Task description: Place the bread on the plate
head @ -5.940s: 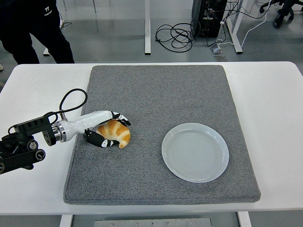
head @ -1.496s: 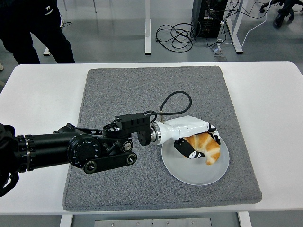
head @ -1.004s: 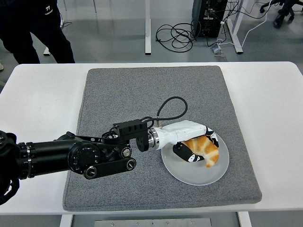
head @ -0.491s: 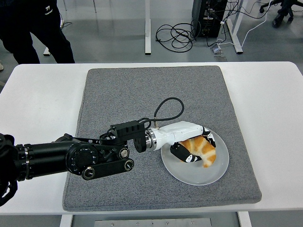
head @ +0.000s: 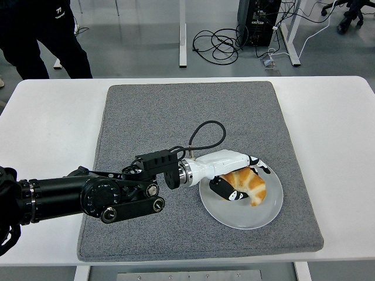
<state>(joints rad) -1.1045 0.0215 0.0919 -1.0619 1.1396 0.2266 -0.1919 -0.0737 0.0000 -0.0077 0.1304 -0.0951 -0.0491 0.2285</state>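
A golden croissant (head: 249, 185) lies over the pale round plate (head: 241, 215) at the right front of the grey mat. My left hand (head: 243, 178), white with black fingertips, reaches from the left and still cups the bread, fingers above it and thumb (head: 227, 190) under its left side. The grip looks looser than before, and the bread appears to rest on the plate. My right arm does not show.
A grey mat (head: 176, 111) covers the middle of the white table (head: 334, 134). My black left forearm (head: 88, 196) lies across the mat's front left. A person in dark clothes (head: 41, 35) stands beyond the far left corner. Cables lie on the floor behind.
My left hand carried the croissant from the mat's left side over to the plate. In the last second it drew slightly left and lowered, with the fingers easing around the bread.
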